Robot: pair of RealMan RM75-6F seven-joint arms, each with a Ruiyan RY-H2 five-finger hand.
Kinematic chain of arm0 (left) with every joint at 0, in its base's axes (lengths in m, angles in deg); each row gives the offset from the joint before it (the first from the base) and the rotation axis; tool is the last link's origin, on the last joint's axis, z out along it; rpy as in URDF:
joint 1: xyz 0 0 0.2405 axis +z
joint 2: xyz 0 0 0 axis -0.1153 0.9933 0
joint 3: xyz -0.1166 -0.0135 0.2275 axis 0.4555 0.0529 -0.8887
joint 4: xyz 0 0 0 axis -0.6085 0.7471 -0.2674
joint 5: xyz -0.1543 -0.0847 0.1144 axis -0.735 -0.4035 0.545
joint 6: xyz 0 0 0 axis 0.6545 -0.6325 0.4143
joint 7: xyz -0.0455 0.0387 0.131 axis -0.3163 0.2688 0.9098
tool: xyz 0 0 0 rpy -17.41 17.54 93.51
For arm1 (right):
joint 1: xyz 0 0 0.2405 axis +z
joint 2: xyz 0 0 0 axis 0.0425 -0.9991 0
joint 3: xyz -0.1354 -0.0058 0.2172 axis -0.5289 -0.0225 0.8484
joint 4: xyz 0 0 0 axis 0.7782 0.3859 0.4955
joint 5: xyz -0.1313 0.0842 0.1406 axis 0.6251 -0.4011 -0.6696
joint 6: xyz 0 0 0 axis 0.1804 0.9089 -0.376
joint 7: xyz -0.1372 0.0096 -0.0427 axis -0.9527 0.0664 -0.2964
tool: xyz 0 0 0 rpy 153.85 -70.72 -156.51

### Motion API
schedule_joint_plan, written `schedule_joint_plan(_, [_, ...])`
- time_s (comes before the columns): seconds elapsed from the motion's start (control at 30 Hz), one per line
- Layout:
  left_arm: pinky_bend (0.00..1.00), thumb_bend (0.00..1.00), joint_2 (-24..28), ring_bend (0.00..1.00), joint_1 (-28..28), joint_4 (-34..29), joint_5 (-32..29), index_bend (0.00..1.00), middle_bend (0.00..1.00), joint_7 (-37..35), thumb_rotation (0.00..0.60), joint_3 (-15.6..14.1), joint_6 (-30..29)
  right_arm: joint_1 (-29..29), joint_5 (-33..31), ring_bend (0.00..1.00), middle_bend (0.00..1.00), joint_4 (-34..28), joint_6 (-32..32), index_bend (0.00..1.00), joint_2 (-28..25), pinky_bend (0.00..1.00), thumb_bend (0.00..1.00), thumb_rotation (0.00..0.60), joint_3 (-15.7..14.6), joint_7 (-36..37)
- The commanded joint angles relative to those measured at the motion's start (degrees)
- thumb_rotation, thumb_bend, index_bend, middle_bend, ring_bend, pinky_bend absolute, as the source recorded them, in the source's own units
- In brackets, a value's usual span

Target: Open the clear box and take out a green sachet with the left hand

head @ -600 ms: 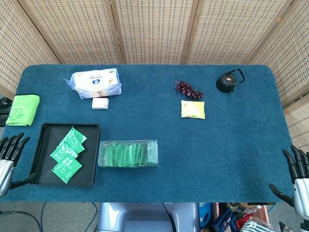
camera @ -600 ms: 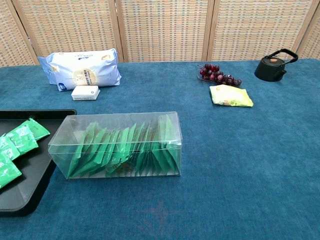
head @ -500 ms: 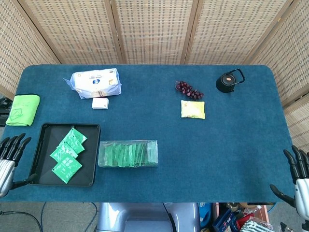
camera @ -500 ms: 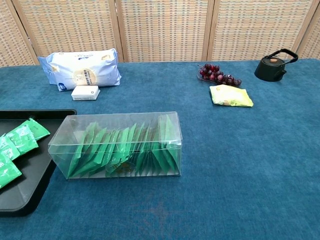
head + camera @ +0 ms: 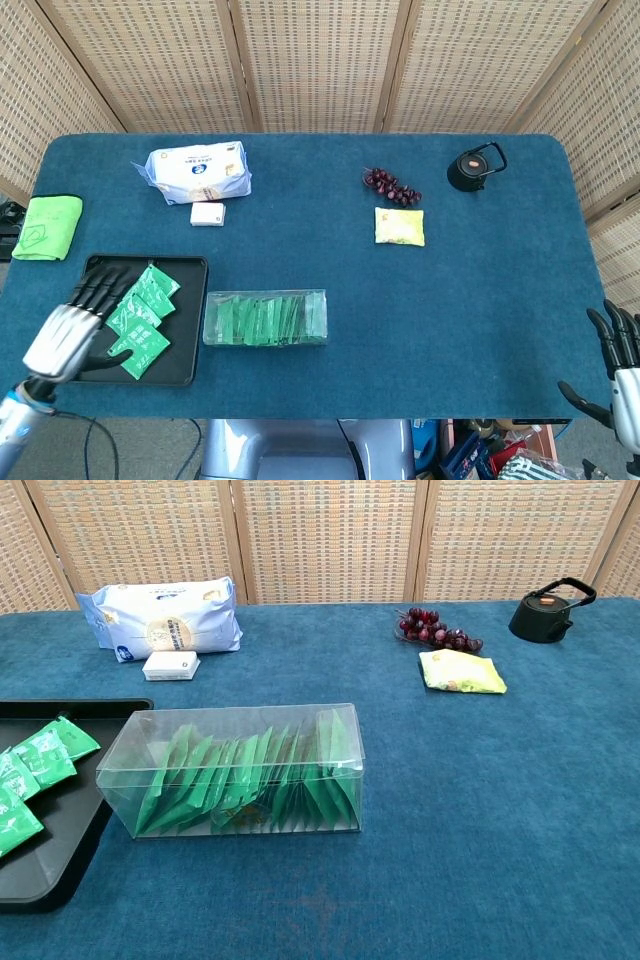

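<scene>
Head view: left hand (image 5: 72,330), fingers spread, empty, has moved over black tray (image 5: 190,330)'s left edge; closed clear box (image 5: 265,318) to its right.

Screened lab table (image 5: 480,300), wicker partitions (image 5: 320,60)

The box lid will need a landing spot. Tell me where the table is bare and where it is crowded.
Most open: the cloth right of the clear box, below the yellow packet, out to the right hand. A bare strip also runs between the tissue pack and the grapes. Crowded: the near-left, where the left hand hangs over the black tray.
</scene>
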Motion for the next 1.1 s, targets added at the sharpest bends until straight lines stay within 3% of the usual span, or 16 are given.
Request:
schedule_joint_plan(0.03, [0.0, 0.04, -3.8, 0.0, -7.1, -2.2, -1.1, 0.0, 0.0, 2.3, 0.6, 2.6, 9.6, 0.3, -0.6, 0.0, 0.0, 0.1, -0.7, 0.0, 0.0, 0.0, 0.0, 0.6, 0.1, 0.0])
schedule_joint_plan(0.3, [0.0, 0.04, -10.9, 0.0, -14.6, -3.4, -9.2, 0.0, 0.0, 10.3, 0.6, 5.9, 21.3, 1.0, -2.3, 0.0, 0.0, 0.4, -2.4, 0.0, 0.2, 0.0, 0.0, 0.6, 0.5, 0.3])
schedule_joint_plan(0.67, [0.0, 0.04, -17.7, 0.0, -19.3, -0.9, -17.1, 0.0, 0.0, 16.3, 0.6, 7.8, 25.9, 1.7, -3.9, 0.0, 0.0, 0.6, -4.2, 0.0, 0.3, 0.0, 0.0, 0.6, 0.8, 0.2])
schedule_joint_plan(1.1, [0.0, 0.04, -19.7, 0.0, -21.9, 0.9, -23.2, 0.0, 0.0, 19.1, 0.6, 8.3, 27.5, 2.1, -5.3, 0.0, 0.0, 1.1, -5.3, 0.0, 0.4, 0.0, 0.0, 0.6, 1.1, 0.8])
